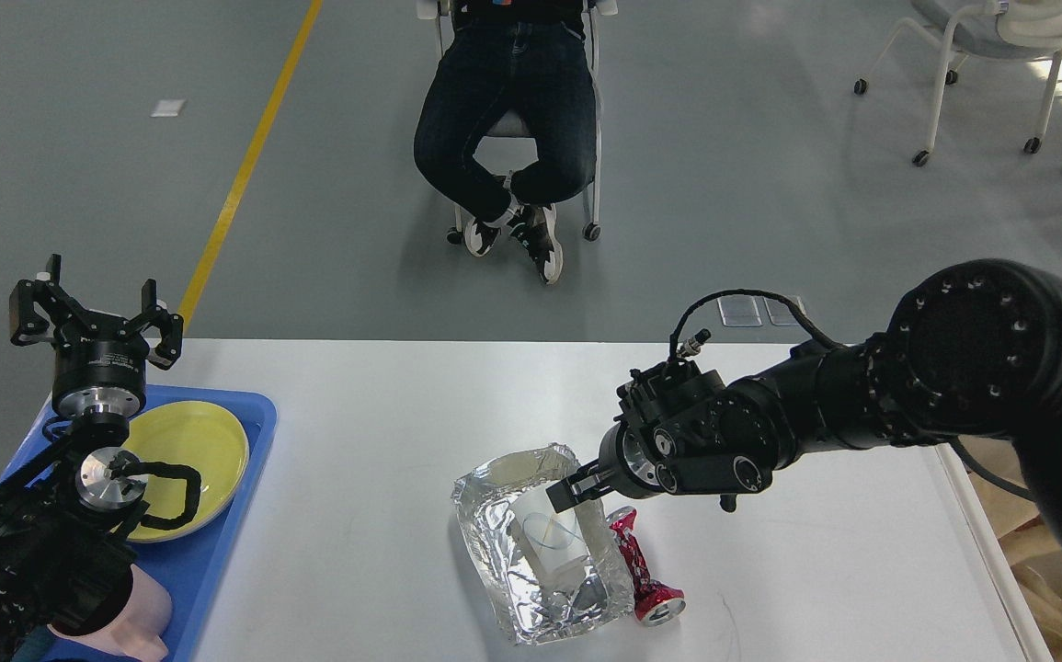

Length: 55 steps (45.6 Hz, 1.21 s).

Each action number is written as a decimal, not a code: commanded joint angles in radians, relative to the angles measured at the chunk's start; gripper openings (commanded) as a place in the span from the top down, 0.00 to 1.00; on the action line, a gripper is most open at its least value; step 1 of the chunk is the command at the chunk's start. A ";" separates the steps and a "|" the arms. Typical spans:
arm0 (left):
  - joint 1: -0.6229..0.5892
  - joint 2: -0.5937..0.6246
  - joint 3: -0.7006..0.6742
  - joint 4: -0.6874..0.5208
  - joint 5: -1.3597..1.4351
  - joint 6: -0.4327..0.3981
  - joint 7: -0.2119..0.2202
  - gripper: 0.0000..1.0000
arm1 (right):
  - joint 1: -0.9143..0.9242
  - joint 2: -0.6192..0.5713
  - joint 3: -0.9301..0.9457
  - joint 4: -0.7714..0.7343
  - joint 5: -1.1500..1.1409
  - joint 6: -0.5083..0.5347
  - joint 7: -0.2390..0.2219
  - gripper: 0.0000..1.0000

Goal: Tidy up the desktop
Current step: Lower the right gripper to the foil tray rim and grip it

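Note:
The white desktop (383,414) holds a crumpled foil tray (494,524) near the front middle. A white paper cup (551,542) lies inside it. A crushed red can (643,579) lies against the tray's right side. My right gripper (572,489) reaches in from the right, with its fingertips at the tray's far right rim just above the cup. Its fingers overlap, so I cannot tell whether they are open. My left gripper (94,308) is open and empty, held up over the far edge of the blue tray (250,441).
The blue tray at the left holds a yellow plate (190,450) and a pink cup (144,611). A cream-white bin (1009,579) with brown paper (1059,611) stands off the right edge, mostly behind my right arm. A person sits on a chair (512,119) beyond the table.

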 commanded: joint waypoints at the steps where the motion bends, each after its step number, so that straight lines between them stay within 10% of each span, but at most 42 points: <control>1: 0.000 0.000 0.000 0.000 0.000 0.000 -0.001 0.03 | -0.066 0.000 -0.001 -0.065 0.000 -0.019 0.002 0.14; 7: 0.000 0.000 0.000 0.000 0.000 0.000 0.000 0.03 | -0.118 0.000 -0.003 -0.107 0.000 -0.031 0.002 0.17; 20: 0.000 0.000 0.000 0.000 0.000 0.000 -0.001 0.03 | -0.131 0.000 -0.001 -0.107 0.000 -0.031 0.003 0.54; 38: 0.000 0.000 0.000 0.000 0.000 0.000 -0.001 0.03 | -0.168 0.012 -0.001 -0.125 -0.002 -0.034 0.003 0.60; 49: 0.000 0.000 0.000 0.000 0.000 0.000 -0.001 0.03 | -0.168 0.017 -0.001 -0.145 -0.002 -0.036 0.003 0.98; 55: 0.000 0.000 0.000 0.000 -0.001 0.000 0.000 0.03 | -0.146 0.017 0.001 -0.142 0.000 -0.036 0.003 1.00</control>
